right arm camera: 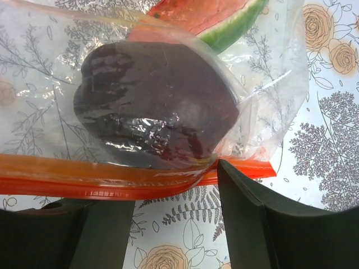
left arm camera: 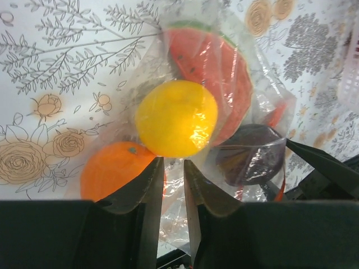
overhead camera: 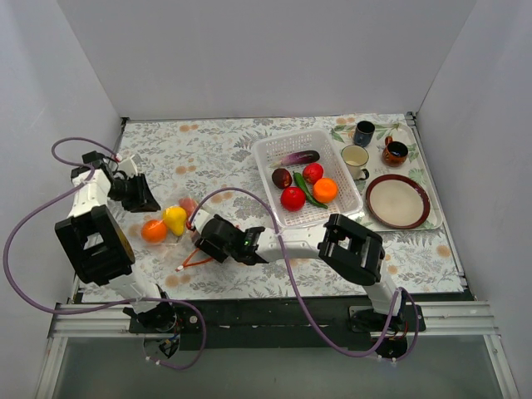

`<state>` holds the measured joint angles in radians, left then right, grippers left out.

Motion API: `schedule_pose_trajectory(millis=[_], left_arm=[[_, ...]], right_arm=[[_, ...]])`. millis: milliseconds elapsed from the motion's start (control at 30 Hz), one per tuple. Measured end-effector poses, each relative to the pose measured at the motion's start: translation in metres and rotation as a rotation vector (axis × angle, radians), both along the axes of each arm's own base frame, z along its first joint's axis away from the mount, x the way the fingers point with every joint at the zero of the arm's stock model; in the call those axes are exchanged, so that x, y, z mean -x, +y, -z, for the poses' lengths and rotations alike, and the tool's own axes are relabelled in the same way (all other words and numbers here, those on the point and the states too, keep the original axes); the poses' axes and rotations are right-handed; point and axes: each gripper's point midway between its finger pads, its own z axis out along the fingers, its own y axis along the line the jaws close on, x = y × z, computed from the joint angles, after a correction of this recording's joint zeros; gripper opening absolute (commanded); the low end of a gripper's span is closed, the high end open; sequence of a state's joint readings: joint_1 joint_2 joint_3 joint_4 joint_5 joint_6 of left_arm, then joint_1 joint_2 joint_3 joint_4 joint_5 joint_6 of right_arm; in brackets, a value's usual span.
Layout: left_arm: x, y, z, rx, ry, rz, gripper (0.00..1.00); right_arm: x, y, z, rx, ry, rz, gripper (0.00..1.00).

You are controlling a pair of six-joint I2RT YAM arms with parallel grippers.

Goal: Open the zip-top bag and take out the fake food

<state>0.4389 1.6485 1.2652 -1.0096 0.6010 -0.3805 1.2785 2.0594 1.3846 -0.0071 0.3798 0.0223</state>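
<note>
Top external: zip-top bag [overhead camera: 174, 223] sits left of the white basket [overhead camera: 264, 154], which already holds some fake food [overhead camera: 293, 198]. We judge it about half done: yellow fruit [left arm camera: 176, 117], watermelon slice [left arm camera: 219, 61], purple piece [right arm camera: 157, 103] left inside. Left gripper [left arm camera: 173, 162] narrow, empty above the bag; right gripper [right arm camera: 168, 182] wide at the zip strip [right arm camera: 84, 178].

- Top view looks down from above and behind the arms [overhead camera: 249, 245] onto the whole table [overhead camera: 216, 150].
- Left wrist view looks past its fingers [left arm camera: 143, 193], close on the bag [left arm camera: 269, 101].
- Right wrist view, closer, shares that bag.
</note>
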Motion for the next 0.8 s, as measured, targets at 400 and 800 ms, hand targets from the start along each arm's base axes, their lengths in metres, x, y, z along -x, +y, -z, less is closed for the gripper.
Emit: schedule_pose_trajectory(millis=[400,800], left_arm=[[0.015,0.008,0.05,-0.058,0.079,-0.002,0.61],[0.026,0.001,0.071,-0.064,0.071,0.067,0.56]], right_arm=[[0.003,-0.012,0.009,0.015,0.007,0.006,0.67],[0.006,-0.011,0.011,0.01,0.024,0.006,0.69]])
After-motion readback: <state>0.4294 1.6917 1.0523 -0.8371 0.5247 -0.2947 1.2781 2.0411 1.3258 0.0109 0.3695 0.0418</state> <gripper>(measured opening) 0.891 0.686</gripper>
